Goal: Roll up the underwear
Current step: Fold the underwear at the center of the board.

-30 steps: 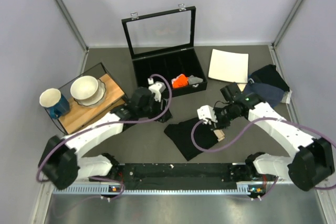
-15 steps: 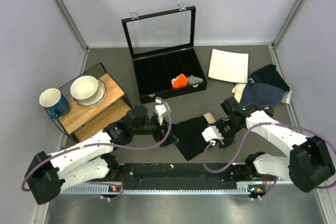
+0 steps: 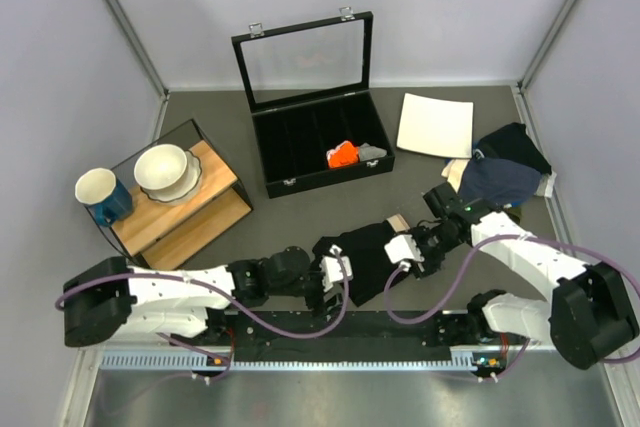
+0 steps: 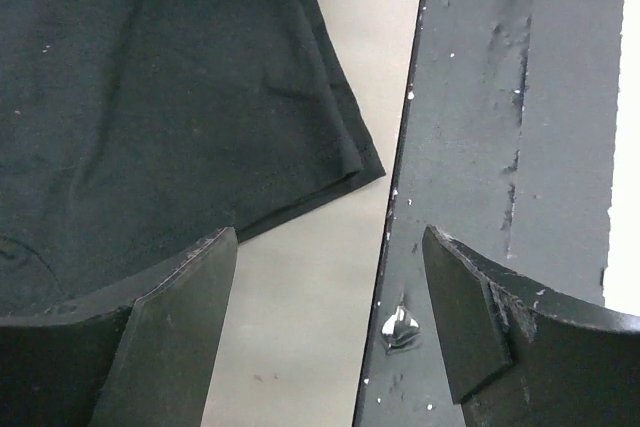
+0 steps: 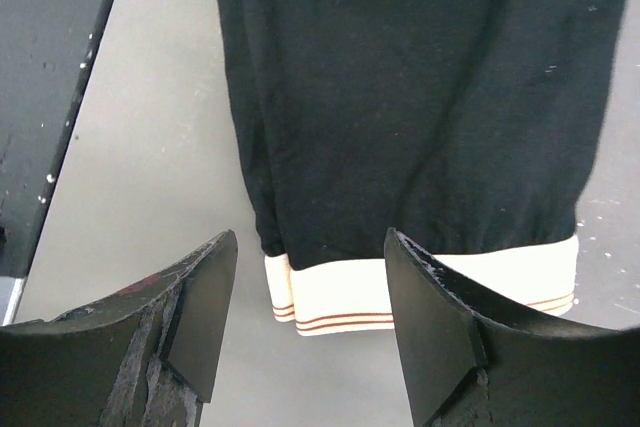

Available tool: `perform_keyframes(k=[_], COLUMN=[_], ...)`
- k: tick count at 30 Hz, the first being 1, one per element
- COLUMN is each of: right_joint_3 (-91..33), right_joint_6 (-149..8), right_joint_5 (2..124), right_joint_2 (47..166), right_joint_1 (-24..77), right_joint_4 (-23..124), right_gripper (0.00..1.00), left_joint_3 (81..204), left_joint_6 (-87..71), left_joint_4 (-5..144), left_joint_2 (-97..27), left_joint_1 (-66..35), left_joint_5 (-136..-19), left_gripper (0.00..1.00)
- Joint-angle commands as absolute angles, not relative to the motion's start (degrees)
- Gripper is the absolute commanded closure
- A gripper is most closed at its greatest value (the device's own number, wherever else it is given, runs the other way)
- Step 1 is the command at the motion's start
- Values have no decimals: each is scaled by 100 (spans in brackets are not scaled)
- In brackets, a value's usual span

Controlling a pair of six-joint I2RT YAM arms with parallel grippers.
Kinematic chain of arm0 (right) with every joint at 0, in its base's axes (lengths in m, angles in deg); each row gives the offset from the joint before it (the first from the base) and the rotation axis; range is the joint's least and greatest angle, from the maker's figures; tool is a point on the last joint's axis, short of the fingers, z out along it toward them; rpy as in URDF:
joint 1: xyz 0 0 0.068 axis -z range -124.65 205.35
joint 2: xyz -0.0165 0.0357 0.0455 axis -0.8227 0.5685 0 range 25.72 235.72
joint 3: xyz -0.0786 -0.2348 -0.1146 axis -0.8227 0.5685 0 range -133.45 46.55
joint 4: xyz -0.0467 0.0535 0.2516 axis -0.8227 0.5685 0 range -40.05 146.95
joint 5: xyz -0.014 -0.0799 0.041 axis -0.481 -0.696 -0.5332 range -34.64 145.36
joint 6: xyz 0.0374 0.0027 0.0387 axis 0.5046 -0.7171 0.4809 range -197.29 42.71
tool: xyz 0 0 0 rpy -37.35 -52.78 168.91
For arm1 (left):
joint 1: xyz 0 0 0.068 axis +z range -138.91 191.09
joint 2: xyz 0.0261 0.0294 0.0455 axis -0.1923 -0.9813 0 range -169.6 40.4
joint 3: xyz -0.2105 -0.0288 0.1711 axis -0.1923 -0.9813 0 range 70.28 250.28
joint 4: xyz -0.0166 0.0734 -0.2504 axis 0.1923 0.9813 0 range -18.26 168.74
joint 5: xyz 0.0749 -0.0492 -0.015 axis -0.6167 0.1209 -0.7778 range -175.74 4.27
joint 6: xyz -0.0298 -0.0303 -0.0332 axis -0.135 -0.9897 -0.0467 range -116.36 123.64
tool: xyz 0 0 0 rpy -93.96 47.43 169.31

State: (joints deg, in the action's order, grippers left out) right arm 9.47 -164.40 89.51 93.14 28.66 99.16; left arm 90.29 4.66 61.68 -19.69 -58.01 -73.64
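The black underwear (image 3: 365,249) lies flat on the table near the front edge, its pale waistband (image 3: 398,222) on the right side. In the right wrist view the waistband (image 5: 420,292) shows thin red stripes and lies just ahead of my right gripper (image 5: 310,247), which is open and holds nothing. My left gripper (image 3: 337,272) sits low at the garment's near-left corner. Its wrist view shows that corner (image 4: 330,147) ahead of the open, empty left gripper (image 4: 325,257). The right gripper (image 3: 400,254) hovers at the garment's right edge.
A black case (image 3: 320,142) with raised lid holds an orange cloth roll (image 3: 343,154). A white plate (image 3: 436,125) and a navy garment (image 3: 505,177) lie back right. A wooden tray (image 3: 175,209) with bowl and mug stands left. The black base rail (image 4: 510,147) runs beside the left fingers.
The left arm swung from beside the case down to the underwear's near-left corner. Both grippers opened wider. The waistband end stayed in about the same place.
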Motion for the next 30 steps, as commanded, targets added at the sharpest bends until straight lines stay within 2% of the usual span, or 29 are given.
perform_keyframes(k=[1, 13, 21, 30], right_joint_3=[718, 806, 823, 911], right_joint_6=[-16053, -15771, -15718, -15858], right_joint_5=[9517, 9974, 9992, 9852], right_joint_2=[8884, 8821, 8927, 9093], right_joint_1=[2977, 3426, 3435, 3531], right_joint_4=[9846, 9873, 9864, 9873], right_gripper=[39, 39, 40, 39], left_joint_3=[9189, 9733, 9963, 9919], left_joint_6=[663, 1023, 1024, 909], left_joint_4=[5355, 4511, 4608, 4661], left_joint_2=[-2427, -3851, -4397, -4459], left_joint_1=[-6080, -7091, -7249, -7337], left_joint_5=[-7958, -9073, -9566, -9935], left_gripper=[21, 23, 34, 40])
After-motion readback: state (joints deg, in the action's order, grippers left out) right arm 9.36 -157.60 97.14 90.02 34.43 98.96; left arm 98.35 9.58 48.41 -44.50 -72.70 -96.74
